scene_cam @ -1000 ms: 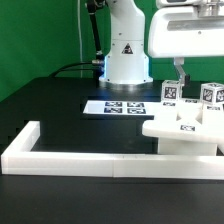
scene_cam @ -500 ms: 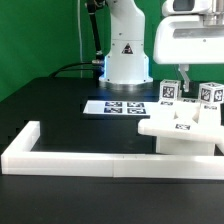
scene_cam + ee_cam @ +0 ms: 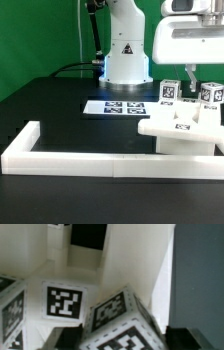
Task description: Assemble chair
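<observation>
I am seeing a black table (image 3: 50,110) that is filling most of the exterior view. The marker board (image 3: 122,106) is lying flat on it, near the middle, with its printed tags facing up. A long low white border rail (image 3: 70,158) is running along the near edge and is turning back at the exterior view's left in a short arm. A green backdrop (image 3: 40,35) is standing behind, and dark cables (image 3: 75,68) are lying at the table's far edge.

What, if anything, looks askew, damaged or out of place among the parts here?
Nothing stands out. The chair parts sit clustered at the exterior view's right inside the border rail, the marker board lies flat, and the hand is down among the parts.
</observation>
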Action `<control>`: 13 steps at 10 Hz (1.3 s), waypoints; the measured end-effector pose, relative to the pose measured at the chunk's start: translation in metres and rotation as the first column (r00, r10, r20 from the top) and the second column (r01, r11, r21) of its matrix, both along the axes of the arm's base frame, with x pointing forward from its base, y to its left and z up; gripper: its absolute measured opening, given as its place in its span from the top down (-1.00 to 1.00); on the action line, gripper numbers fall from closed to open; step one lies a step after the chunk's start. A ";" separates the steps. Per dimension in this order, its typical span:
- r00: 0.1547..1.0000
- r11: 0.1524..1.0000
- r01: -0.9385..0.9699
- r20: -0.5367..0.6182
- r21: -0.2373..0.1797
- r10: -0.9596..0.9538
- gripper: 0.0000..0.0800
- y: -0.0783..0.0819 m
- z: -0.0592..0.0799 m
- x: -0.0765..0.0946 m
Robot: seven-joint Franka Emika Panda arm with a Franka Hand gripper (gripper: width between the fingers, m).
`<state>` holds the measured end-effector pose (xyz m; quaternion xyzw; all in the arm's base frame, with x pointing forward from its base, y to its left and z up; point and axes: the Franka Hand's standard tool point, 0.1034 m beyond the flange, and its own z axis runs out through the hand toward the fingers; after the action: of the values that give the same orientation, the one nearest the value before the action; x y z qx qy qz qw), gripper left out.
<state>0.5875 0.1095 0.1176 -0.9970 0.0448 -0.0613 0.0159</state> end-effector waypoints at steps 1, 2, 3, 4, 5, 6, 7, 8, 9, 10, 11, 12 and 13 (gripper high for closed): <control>1.000 1.000 0.000 0.000 0.000 0.000 0.02 0.000 0.000 0.000; 1.000 1.000 0.001 0.000 0.000 -0.001 0.02 0.000 0.000 0.000; 0.999 0.999 0.035 -0.001 0.004 -0.035 0.02 0.000 0.000 0.000; 0.999 0.999 0.036 -0.001 0.004 -0.036 0.02 0.000 0.000 0.000; 0.998 0.998 0.064 -0.002 0.009 -0.064 0.02 0.000 0.000 0.000; 0.973 0.972 0.232 -0.010 0.032 -0.232 0.02 0.000 0.000 0.000; 0.970 0.969 0.243 -0.010 0.032 -0.243 0.02 0.000 0.000 0.000; 0.942 0.941 0.334 -0.017 0.044 -0.334 0.02 0.000 0.000 0.000; 0.904 0.903 0.427 -0.024 0.053 -0.426 0.02 -0.001 0.000 0.000; 0.878 0.876 0.479 -0.028 0.058 -0.478 0.02 -0.001 0.000 0.000; 0.848 0.846 0.530 -0.033 0.064 -0.529 0.02 -0.002 0.000 0.001; 0.820 0.818 0.572 -0.037 0.068 -0.570 0.02 -0.003 0.001 0.001; 0.776 0.773 0.630 -0.043 0.073 -0.629 0.02 -0.004 0.001 0.001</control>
<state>0.5884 0.1057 0.1183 -0.9236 0.3781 -0.0530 0.0359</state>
